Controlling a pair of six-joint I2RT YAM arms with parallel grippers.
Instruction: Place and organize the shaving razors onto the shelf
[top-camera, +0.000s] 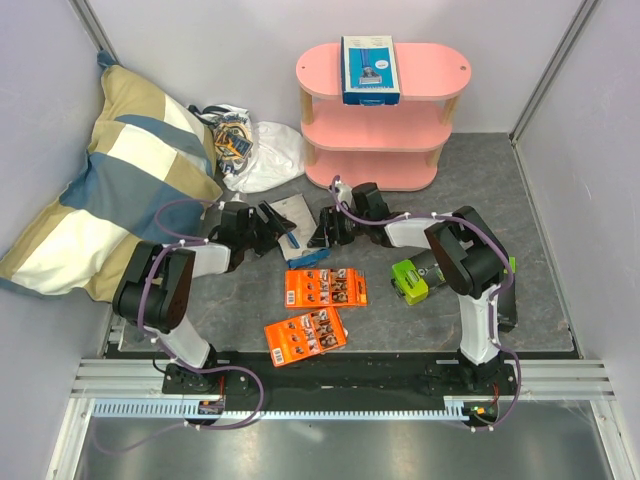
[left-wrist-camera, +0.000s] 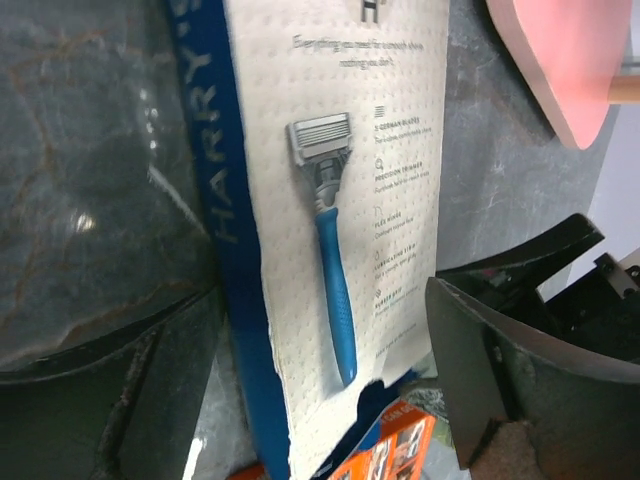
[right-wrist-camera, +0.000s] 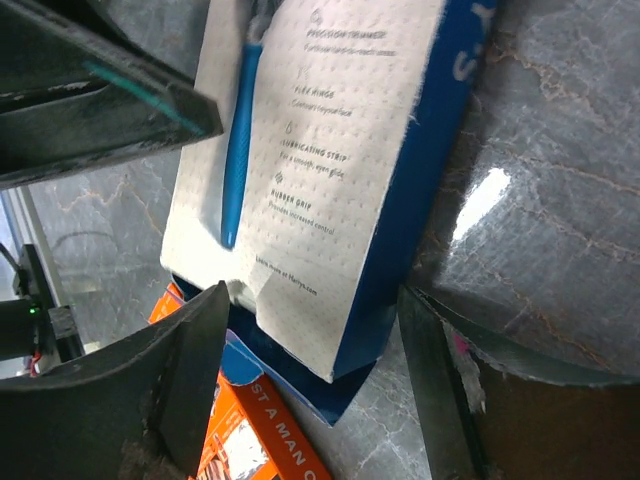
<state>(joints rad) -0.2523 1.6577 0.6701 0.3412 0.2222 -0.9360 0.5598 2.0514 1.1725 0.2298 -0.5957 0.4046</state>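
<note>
Orange cards (top-camera: 326, 287) lie on the table (top-camera: 520, 200) short of my claws, the lime-green box (top-camera: 412, 280) right of them. Left claw (left-wrist-camera: 310, 300) and right claw (right-wrist-camera: 310, 300) straddle the white pack (left-wrist-camera: 340, 200), jaws apart, perhaps not yet touching. Beyond, the shelf (top-camera: 420, 60) carries only the blue box (top-camera: 370, 68); mostly undone, I judge.

The grey marbled bench (top-camera: 500, 195) carries the pink shelf (top-camera: 440, 65) at its far edge, a patchwork pillow (top-camera: 110, 170) slumped in the left corner, and a white plastic bag (top-camera: 268, 155) just beside the shelf's foot. A blue box (top-camera: 370, 70) lies flat on the shelf's top board. On the open bench, the white box (top-camera: 288, 213) lies flat near the middle, the far orange card (top-camera: 326, 288) and the near orange card (top-camera: 305, 337) lie face up closer in, and the lime-green-and-black box (top-camera: 413, 280) rests to their right.
</note>
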